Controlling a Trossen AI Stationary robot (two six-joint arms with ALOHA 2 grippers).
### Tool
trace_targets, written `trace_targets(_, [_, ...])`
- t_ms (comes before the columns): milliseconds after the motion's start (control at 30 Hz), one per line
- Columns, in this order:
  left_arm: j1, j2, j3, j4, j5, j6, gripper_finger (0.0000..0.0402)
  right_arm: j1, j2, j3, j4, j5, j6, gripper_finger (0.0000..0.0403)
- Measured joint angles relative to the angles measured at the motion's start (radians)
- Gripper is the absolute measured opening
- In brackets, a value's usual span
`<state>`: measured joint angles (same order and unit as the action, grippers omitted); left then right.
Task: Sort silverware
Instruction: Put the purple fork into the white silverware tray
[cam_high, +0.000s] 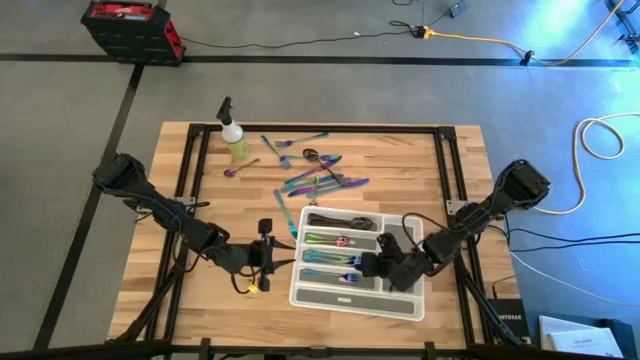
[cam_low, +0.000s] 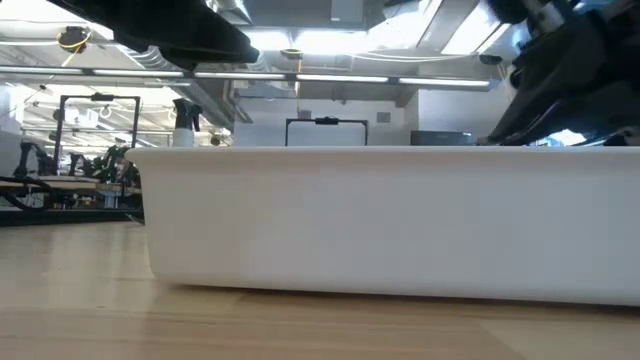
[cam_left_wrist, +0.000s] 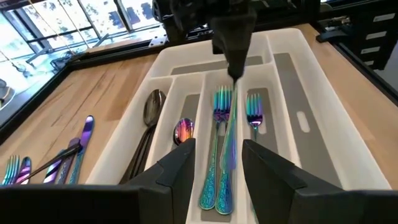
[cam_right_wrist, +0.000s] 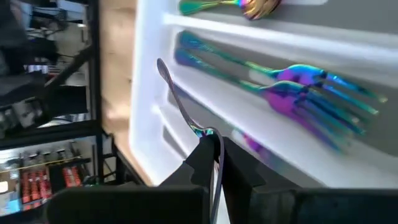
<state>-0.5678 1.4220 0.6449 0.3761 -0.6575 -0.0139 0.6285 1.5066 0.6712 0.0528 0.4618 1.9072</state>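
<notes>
So the right gripper (cam_high: 372, 266) was over the white tray (cam_high: 410, 305) at about 5 o'clock on the table, fingers (cam_right_wrist: 208, 163) clamped tight on a slim rainbow utensil (cam_right_wrist: 180, 102), hanging over a slot that already had two forks (cam_left_wrist: 219, 149) in it. The left gripper (cam_high: 277, 252) sat just off the tray's 9 o'clock edge, fingers (cam_left_wrist: 171, 174) partly apart with nothing between them. Further back around 12 o'clock was the loose silverware pile (cam_high: 318, 172), with the spray bottle (cam_high: 235, 135) at 11
</notes>
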Motion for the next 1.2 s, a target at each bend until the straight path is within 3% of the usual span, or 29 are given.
trace_targets(333, [0.000, 0.000, 0.000, 0.000, 0.000, -0.008, 0.0118, -0.060, 0.000, 0.040, 0.007, -0.091, -0.078, 0.0001])
trace_targets(600, [0.000, 0.000, 0.000, 0.003, 0.000, -0.009, 0.0118, -0.031, 0.002, 0.111, -0.057, -0.079, -0.074, 0.0001])
trace_targets(967, [0.006, 0.000, 0.000, -0.001, 0.000, -0.010, 0.0118, -0.033, 0.130, 0.212, -0.089, -0.099, -0.048, 0.0001])
trace_targets(1200, [0.006, 0.000, 0.000, -0.008, 0.000, -0.017, 0.0118, -0.033, 0.140, 0.225, -0.175, -0.090, -0.033, 0.0001])
